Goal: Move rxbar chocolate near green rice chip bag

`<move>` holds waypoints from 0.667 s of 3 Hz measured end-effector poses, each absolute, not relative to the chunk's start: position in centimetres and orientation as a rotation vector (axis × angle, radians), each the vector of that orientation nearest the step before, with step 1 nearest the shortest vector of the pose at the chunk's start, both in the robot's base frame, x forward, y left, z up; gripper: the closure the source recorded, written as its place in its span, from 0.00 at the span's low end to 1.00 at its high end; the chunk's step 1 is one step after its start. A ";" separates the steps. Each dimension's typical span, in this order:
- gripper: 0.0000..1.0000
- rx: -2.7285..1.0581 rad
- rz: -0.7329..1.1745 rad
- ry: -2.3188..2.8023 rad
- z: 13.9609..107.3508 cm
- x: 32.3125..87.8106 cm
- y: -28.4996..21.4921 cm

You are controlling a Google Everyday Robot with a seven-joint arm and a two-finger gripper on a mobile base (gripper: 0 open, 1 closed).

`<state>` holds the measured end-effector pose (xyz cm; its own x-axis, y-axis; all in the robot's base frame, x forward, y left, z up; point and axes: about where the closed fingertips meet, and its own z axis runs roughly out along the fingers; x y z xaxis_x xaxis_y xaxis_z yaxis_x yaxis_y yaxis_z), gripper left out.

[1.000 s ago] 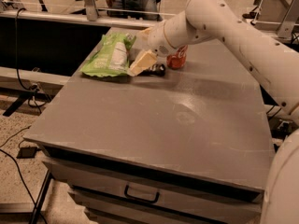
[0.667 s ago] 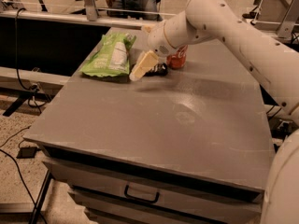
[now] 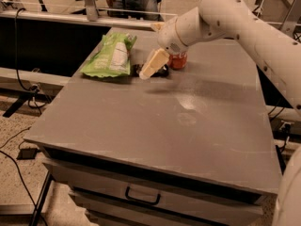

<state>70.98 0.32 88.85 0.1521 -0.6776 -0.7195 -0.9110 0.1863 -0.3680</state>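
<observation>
1. Jaws first: honestly can't tell how far open they are or whether they've got hold of anything. From this angle the gripper (image 3: 150, 66) just reads as one cream-coloured wedge, tilted and pointing down-left at the tabletop.
2. The gripper is at the far side of the table, sitting low, right over a dark object. That dark object looks like the rxbar chocolate (image 3: 163, 71). Bits of black wrapper peek out on both sides of the wedge, so the gripper covers its middle. The bar seems to be lying flat on the table, but whether the gripper actually touches it, no idea.
3. Just left of the bar is the green rice chip bag (image 3: 110, 55), lying flat with its white label panel facing up. The bar's left end is just beside the bag's right edge, near its lower corner. I can't tell whether they touch.
4. Right behind the gripper there's a red soda can (image 3: 178, 60), upright, partly hidden by the wrist.
5. The white arm (image 3: 244, 25) comes in from the right and bends down toward that cluster.
6. It's all on a grey table (image 3: 155, 126) with a drawer handle (image 3: 141, 197) on its front, and cables (image 3: 14, 145) on the floor to the left.
</observation>
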 end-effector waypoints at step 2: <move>0.00 -1.420 0.223 1.593 92.1 69.6 -7.3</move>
<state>69.58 -7.33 92.14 0.1322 -0.6711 -0.7295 -0.8458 0.3073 -0.4361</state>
